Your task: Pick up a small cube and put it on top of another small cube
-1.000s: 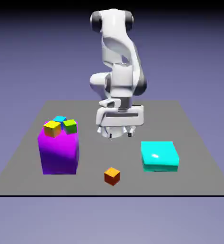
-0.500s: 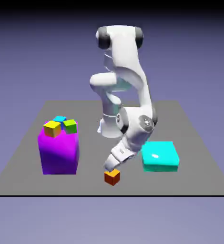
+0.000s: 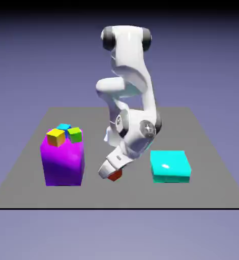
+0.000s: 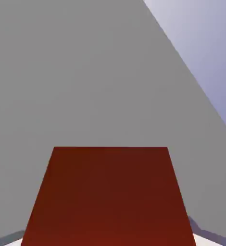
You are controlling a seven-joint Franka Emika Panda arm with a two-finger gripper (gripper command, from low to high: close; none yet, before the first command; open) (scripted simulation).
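gripper is clamped on the small orange cube; in the hand view the cube's dark red-orange side fills the bottom middle, with a bit of grey and white fingertip showing at each side of it. in the exterior view the cube pokes out from under the hand, mostly hidden, only a red-orange part visible. landmark is the purple block: the held cube is to the exterior view's right of it, in the gap between it and the cyan block. can't tell the cube's exact height over the grey table. hand is tilted, fingers pointing down and toward the purple block's side. white arm comes from behind, base farther back than the purple block and to the exterior view's right of it, wrist bent over the table. three more small cubes sit at the purple block's top: yellow at the near part, green on the exterior view's right, blue at the back, partly covered. cyan block is lower than the purple block and well apart from it, on the exterior view's right. table reaches past the purple block on both sides; hand view shows its grey top and a slanted edge, blue-violet backdrop beyond.
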